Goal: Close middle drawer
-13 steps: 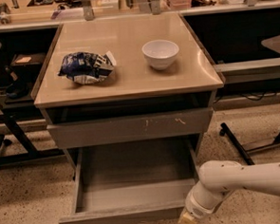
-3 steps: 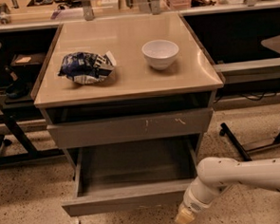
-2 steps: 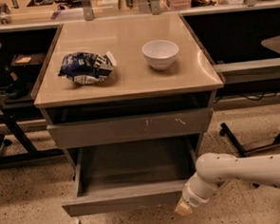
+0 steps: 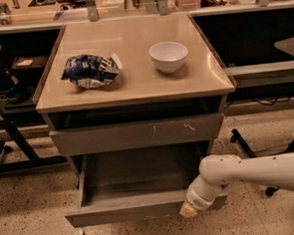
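The middle drawer is pulled well out of the cabinet, showing its grey box interior. Its plain flat front faces the camera low in the view. My gripper, at the end of the white arm coming in from the right, sits against the right end of that drawer front. Above it is the drawer front with pale orange scratch marks, standing slightly out from the cabinet.
On the tan cabinet top lie a blue and white crumpled bag and a white bowl. Black chair legs stand at the left, a chair base at the right. The floor is speckled.
The middle drawer has slid part way back into the cabinet since the oldest frame. The gripper has moved inward against the drawer front's right end.
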Controlling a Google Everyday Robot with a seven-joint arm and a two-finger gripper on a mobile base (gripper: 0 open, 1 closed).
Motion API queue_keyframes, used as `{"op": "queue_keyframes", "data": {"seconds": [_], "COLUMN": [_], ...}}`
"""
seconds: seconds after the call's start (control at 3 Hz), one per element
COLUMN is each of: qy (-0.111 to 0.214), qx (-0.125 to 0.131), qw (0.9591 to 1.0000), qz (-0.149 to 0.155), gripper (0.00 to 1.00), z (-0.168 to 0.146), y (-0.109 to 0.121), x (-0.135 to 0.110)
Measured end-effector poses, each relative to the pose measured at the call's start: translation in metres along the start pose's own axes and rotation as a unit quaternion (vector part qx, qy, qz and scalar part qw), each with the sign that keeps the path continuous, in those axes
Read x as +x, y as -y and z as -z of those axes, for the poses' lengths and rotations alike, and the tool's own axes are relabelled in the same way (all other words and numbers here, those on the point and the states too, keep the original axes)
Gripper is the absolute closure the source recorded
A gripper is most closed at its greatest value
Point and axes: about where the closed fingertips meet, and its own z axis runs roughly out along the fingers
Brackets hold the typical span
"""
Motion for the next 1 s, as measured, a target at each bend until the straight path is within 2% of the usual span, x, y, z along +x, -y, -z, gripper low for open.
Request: {"op": "queue_keyframes", "data": {"seconds": [0.33,1.0], "qy": [0.000,0.000], "qx": [0.000,0.000], "qw": [1.0000,1.0000], "qz": [0.000,0.000], "gripper": [0.82,0.36], "z": [-0.0001,-0.0001], "y": [0.0001,0.0000], "x": [-0.0003,-0.0003]}}
